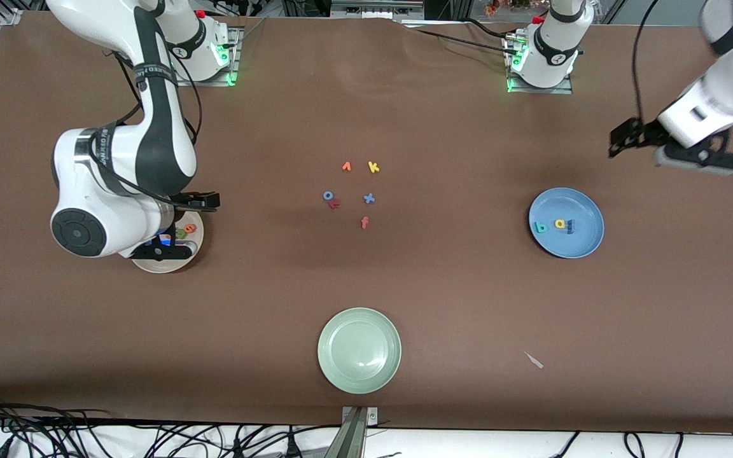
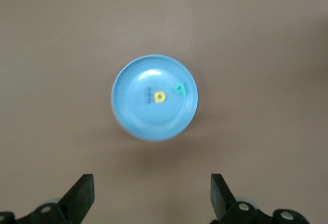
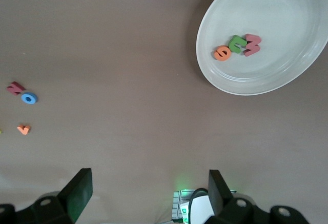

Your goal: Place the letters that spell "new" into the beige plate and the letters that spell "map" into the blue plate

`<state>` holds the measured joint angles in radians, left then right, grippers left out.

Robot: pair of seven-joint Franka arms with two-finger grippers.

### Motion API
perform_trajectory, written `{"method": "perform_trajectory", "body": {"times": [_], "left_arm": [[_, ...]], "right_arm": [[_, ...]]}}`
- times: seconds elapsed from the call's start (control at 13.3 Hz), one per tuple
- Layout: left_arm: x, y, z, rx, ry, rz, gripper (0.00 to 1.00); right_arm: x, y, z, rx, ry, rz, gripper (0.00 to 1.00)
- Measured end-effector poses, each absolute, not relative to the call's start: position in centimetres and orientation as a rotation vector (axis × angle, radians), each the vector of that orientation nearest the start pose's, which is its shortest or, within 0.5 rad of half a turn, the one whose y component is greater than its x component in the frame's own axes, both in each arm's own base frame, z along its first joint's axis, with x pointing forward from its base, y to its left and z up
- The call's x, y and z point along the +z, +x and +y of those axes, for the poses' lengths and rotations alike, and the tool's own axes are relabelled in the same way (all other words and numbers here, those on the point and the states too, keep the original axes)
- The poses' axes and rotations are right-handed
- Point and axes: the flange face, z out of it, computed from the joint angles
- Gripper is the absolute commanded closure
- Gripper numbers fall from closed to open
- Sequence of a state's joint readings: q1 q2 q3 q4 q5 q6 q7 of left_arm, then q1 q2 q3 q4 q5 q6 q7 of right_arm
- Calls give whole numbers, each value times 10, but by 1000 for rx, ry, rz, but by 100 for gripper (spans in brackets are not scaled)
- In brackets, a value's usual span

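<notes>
The beige plate (image 1: 172, 264) lies at the right arm's end of the table, partly hidden by that arm. In it lie the orange e (image 3: 222, 54), green n (image 3: 237, 44) and salmon w (image 3: 251, 44), touching in a row. My right gripper (image 3: 148, 193) hangs open and empty above the table beside this plate (image 3: 241, 88). The blue plate (image 1: 586, 245) at the left arm's end holds the teal p (image 1: 540, 227), yellow a (image 1: 560, 224) and blue m (image 1: 571, 225). My left gripper (image 2: 152, 193) is open and empty, high above the table beside the blue plate (image 2: 133, 116).
Several loose letters lie mid-table: orange v (image 1: 346, 166), yellow k (image 1: 373, 167), blue o (image 1: 328, 196), dark red r (image 1: 335, 203), blue x (image 1: 369, 198) and a red one (image 1: 364, 222). A pale green plate (image 1: 359, 350) sits nearest the front camera, with a small scrap (image 1: 534, 360) beside it.
</notes>
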<state>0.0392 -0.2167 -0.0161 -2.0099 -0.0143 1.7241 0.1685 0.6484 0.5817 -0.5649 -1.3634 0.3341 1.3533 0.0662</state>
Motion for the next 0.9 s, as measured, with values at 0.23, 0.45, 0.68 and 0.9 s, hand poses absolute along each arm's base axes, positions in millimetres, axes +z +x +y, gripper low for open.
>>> {"method": "perform_trajectory", "body": {"times": [0.23, 0.45, 0.68, 0.9], "left_arm": [[619, 473, 10, 158, -3139, 202, 0], [642, 469, -2, 154, -3134, 90, 0], [638, 473, -9, 165, -3128, 10, 0], [643, 484, -9, 145, -3131, 0, 0]], "right_arm": [[421, 623, 157, 720, -3096, -59, 0], [461, 610, 147, 608, -3194, -209, 0], [509, 589, 126, 437, -3216, -238, 0], [566, 569, 88, 239, -3269, -180, 0]]}}
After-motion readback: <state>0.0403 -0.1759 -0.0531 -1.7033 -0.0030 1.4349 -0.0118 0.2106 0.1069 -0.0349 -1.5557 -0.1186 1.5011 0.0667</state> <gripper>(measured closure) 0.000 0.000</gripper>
